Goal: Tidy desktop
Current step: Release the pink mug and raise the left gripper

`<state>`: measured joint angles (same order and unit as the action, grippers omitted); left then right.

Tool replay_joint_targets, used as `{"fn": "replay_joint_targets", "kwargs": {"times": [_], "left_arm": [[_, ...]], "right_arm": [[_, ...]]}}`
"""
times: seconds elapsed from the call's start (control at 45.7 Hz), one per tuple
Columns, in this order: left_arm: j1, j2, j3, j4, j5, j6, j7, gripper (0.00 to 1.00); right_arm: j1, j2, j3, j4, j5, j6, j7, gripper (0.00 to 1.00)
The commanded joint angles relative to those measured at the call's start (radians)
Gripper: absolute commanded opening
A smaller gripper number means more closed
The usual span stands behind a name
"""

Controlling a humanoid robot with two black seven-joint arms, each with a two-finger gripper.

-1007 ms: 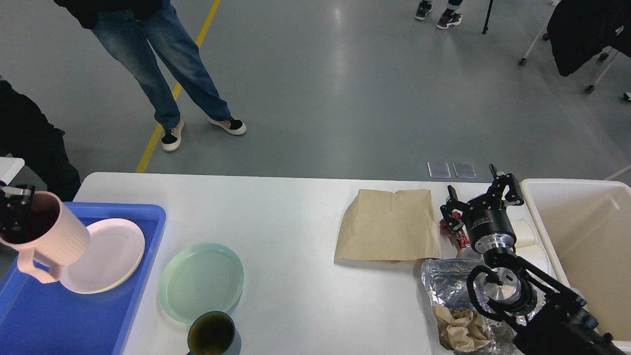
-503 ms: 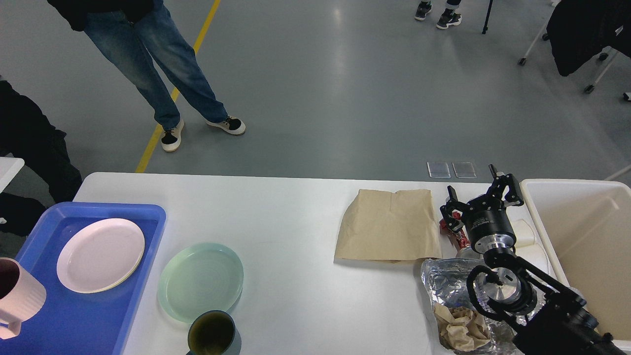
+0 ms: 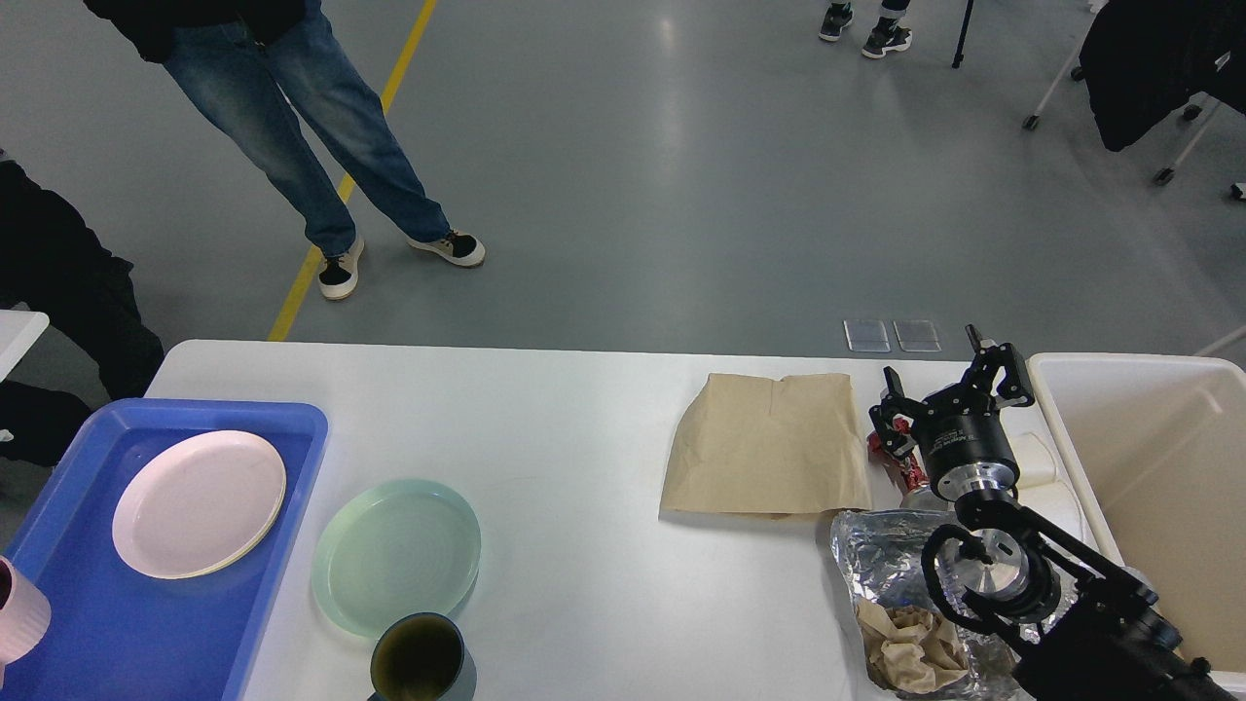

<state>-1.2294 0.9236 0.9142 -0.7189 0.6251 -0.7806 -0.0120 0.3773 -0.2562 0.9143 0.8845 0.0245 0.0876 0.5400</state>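
The surface (image 3: 584, 428) is a wide, smooth white top with rounded far corners, filling the lower half of the view and cut off by the bottom edge; its far edge runs straight against grey floor (image 3: 681, 195); the middle stretch, from the green plate (image 3: 397, 557) across to the brown bag (image 3: 769, 444), lies bare; at left a blue tray (image 3: 165, 633) overhangs the surface's side and holds a pink plate (image 3: 200, 503); a pink cup (image 3: 19, 621) is cut off by the left edge, so little of it shows; a dark cup (image 3: 419, 660) is clipped at the bottom; at right a cream bin (image 3: 1149, 487) stands by the surface; the right claw (image 3: 942, 397) hangs with fingers spread and nothing between them, above a red wrapper (image 3: 900, 467) it partly hides; foil (image 3: 891, 555) with crumpled paper (image 3: 910, 647) lies under the arm; the left claw is out of view
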Motion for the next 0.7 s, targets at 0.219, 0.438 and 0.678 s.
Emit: {"fn": "replay_joint_targets", "kwargs": {"times": [0.219, 0.438, 0.678], "left_arm": [[0.071, -0.028, -0.020, 0.062, 0.001, 0.043, 0.001, 0.04], [0.084, -0.029, -0.038, 0.061, -0.007, 0.047, 0.001, 0.04], [0.103, -0.026, -0.054, 0.047, -0.010, 0.040, -0.032, 0.05]], "right_arm": [[0.000, 0.000, 0.000, 0.001, 0.000, 0.000, 0.000, 1.00], [0.000, 0.000, 0.000, 0.001, 0.000, 0.000, 0.000, 1.00], [0.002, 0.000, 0.000, 0.001, 0.000, 0.000, 0.000, 1.00]]}}
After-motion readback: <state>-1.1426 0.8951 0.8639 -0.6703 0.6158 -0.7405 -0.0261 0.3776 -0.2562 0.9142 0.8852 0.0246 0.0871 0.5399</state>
